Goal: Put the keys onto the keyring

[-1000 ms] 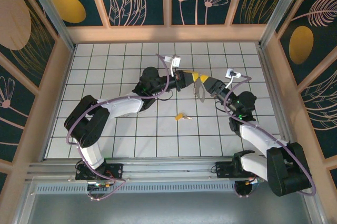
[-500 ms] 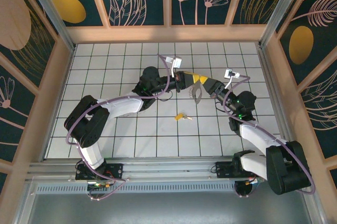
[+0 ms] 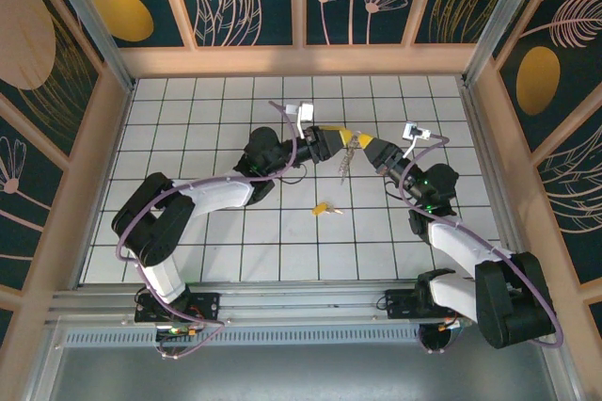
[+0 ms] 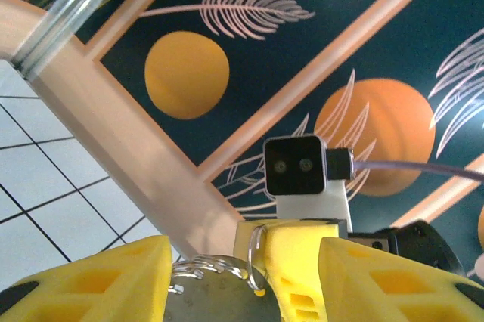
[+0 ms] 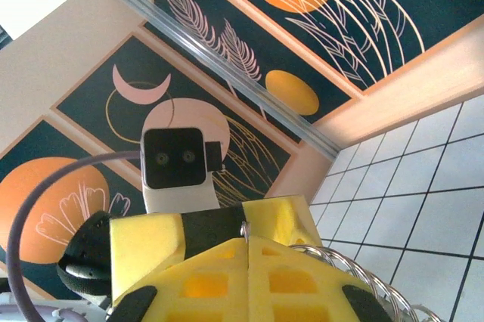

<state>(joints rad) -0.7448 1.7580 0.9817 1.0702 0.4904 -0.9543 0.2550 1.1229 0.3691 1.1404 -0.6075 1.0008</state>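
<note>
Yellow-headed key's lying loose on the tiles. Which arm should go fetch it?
Left, probably, for the yellow-headed key. The left gripper stands open, clamping nothing; the right gripper is shut on the keyring, so it is occupied.

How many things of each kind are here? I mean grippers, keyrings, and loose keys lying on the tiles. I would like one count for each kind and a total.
grippers: 2, the left gripper and the right gripper
keyring: 1, hanging where the two grippers meet; the keys on it are too small to count
loose keys: 1, the yellow-headed key on the tiles
total: 4
</note>
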